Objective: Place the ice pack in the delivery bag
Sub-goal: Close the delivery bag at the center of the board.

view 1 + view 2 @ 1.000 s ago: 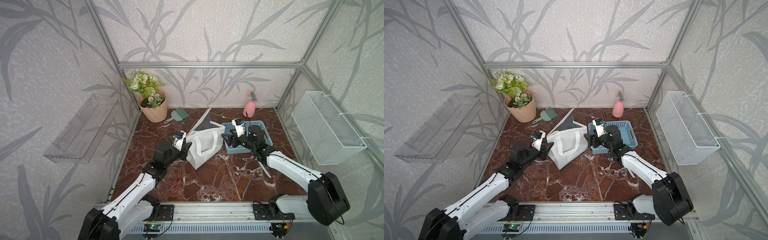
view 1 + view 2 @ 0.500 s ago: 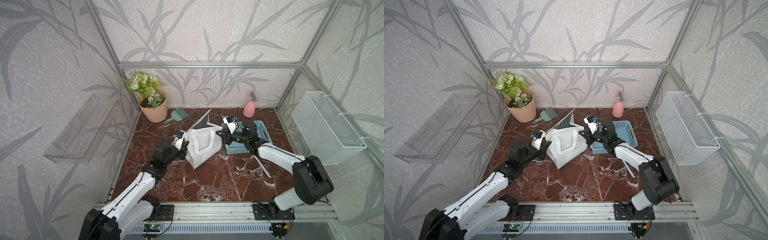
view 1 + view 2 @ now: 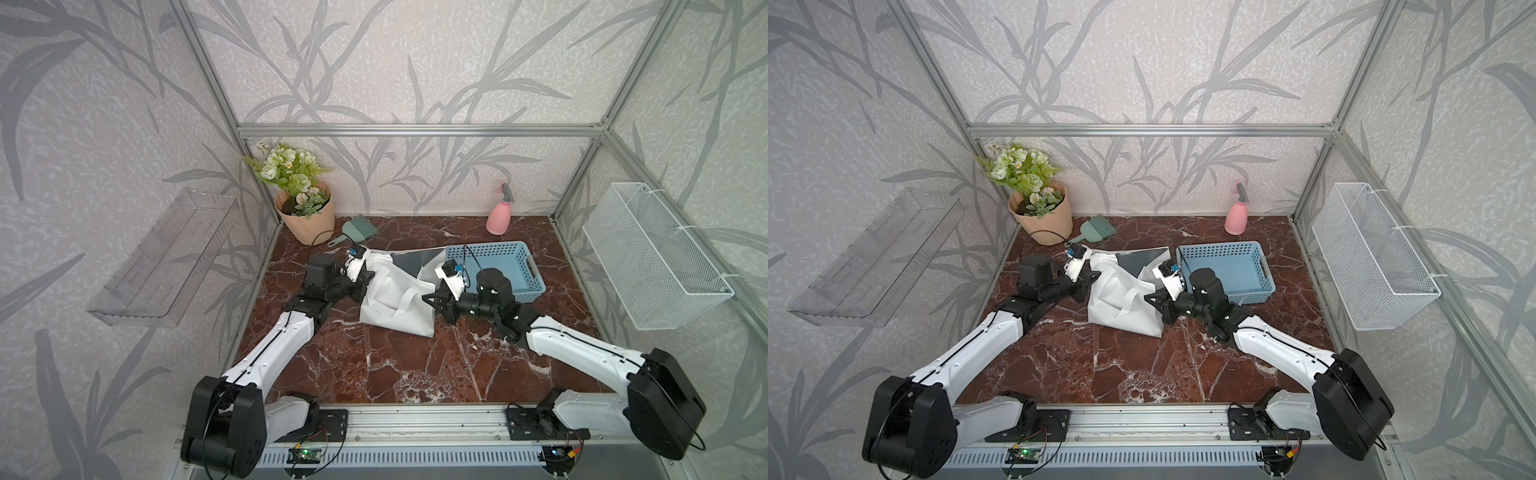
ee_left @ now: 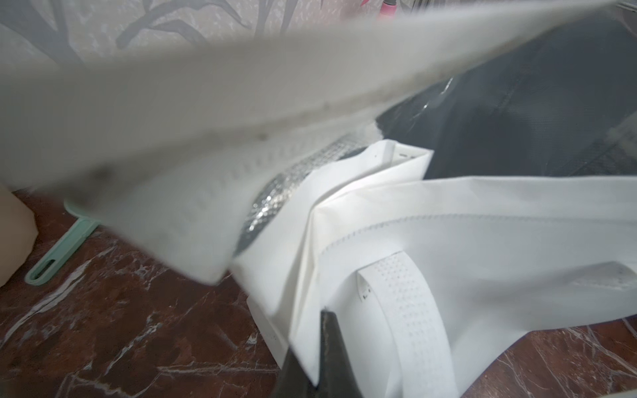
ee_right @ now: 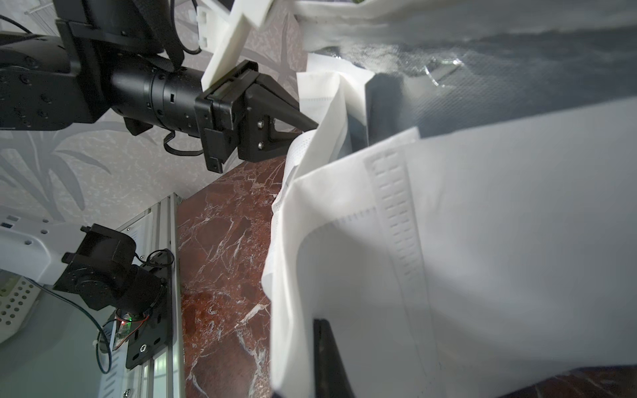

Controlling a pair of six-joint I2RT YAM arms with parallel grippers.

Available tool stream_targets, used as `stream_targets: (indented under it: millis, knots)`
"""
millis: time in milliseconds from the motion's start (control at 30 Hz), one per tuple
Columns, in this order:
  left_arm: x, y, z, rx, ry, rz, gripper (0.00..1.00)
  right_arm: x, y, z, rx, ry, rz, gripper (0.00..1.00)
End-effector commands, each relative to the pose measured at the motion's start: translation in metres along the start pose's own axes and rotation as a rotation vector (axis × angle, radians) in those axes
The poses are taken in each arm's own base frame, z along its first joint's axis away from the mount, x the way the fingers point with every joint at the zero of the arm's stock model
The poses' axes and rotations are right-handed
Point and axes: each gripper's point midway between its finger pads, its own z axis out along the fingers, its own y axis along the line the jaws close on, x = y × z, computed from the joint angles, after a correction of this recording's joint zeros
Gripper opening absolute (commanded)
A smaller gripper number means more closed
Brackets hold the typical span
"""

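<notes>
Red-brown marble tabletop (image 3: 395,365) with delivery bag (image 3: 399,309), blue basket (image 3: 490,253), flowerpot (image 3: 309,228), brush (image 3: 360,227), spray bottle (image 3: 498,218).

Both top views look steeply down from high above and in front of the delivery bag (image 3: 397,301), which lies near mid-scene; their fields almost coincide. The left wrist view sits very close against the bag, facing its handle and foil-lined mouth. The right wrist view, equally close, looks across the bag to the left gripper (image 5: 312,125) at its far edge.
</notes>
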Motion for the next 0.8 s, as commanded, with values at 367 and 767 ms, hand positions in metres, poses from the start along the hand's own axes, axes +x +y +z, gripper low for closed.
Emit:
stream_targets:
  millis: [367, 767]
  knots:
    - [0.003, -0.016, -0.011, 0.057, -0.059, 0.045, 0.05, -0.025, -0.057, -0.034, 0.245, -0.120, -0.123, 0.97]
    - [0.004, -0.016, -0.009, 0.064, -0.053, 0.045, 0.00, -0.052, -0.077, -0.025, 0.146, -0.113, -0.170, 0.99]
